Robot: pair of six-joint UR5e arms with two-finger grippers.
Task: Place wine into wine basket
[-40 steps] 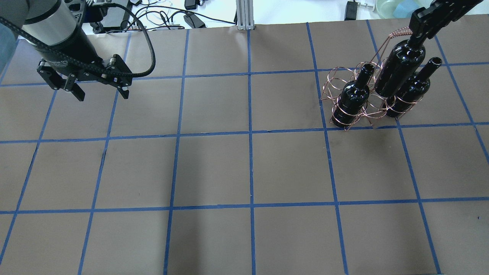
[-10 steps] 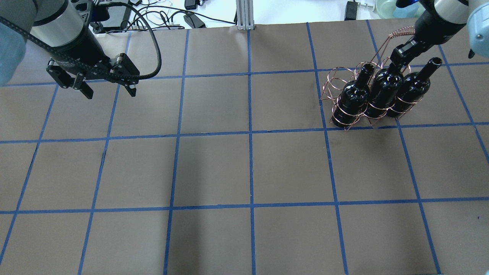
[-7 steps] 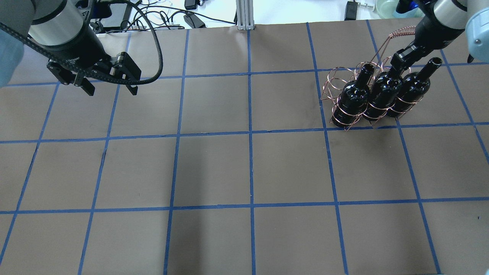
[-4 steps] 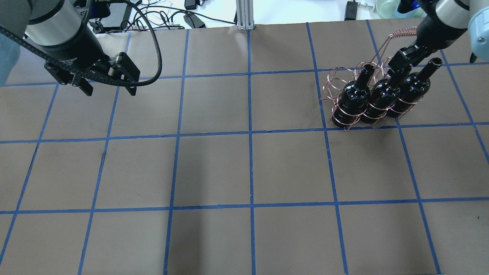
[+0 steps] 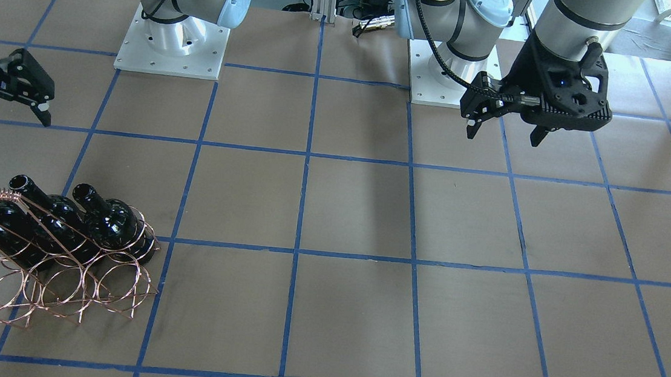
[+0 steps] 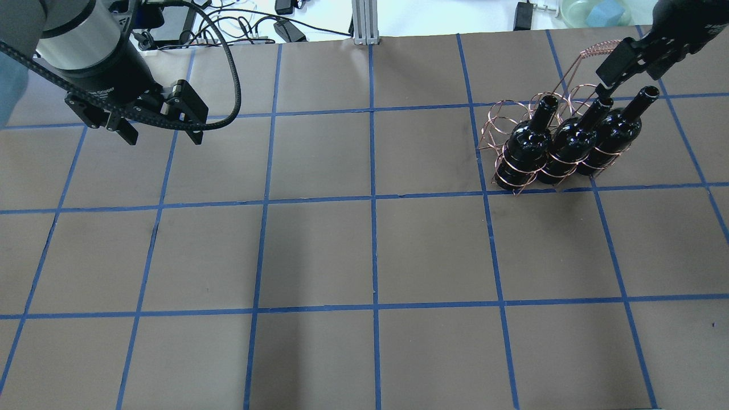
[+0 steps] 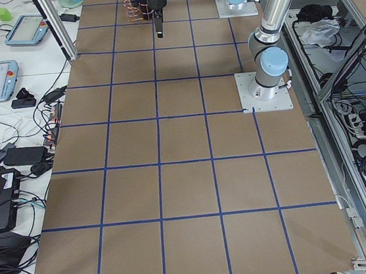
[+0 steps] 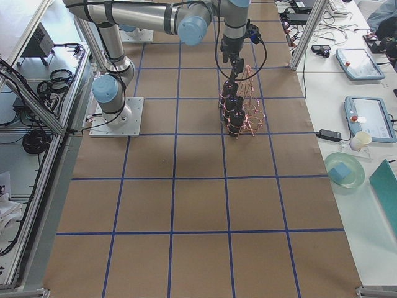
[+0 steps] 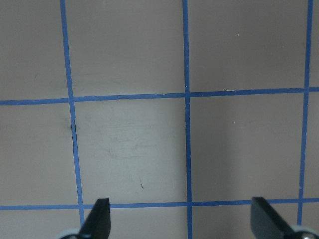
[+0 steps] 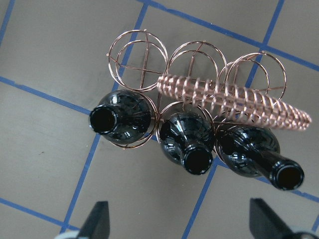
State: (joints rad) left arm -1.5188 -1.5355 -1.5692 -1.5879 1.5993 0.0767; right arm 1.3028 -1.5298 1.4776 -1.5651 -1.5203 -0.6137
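The brown tabletop (image 6: 319, 256), gridded with blue tape, carries the wine basket (image 6: 501, 117) on the robot's right side, towards the far edge. The basket's copper rings form two rows of three under a coil-wrapped handle. Three black bottles stand neck-up in the row on the robot's side. The wine (image 10: 187, 137) sits in the middle ring of that row, between the left-hand bottle (image 10: 119, 119) and the right-hand bottle (image 10: 251, 149).

The right end effector (image 10: 182, 221) hangs above the bottle mouths with its fingers spread wide. It grips nothing and appears clear of the wine's neck, though the overhead angle makes that gap hard to judge. The left end effector (image 6: 164, 138) hovers over bare tabletop well away on the robot's left, its fingers likewise apart.
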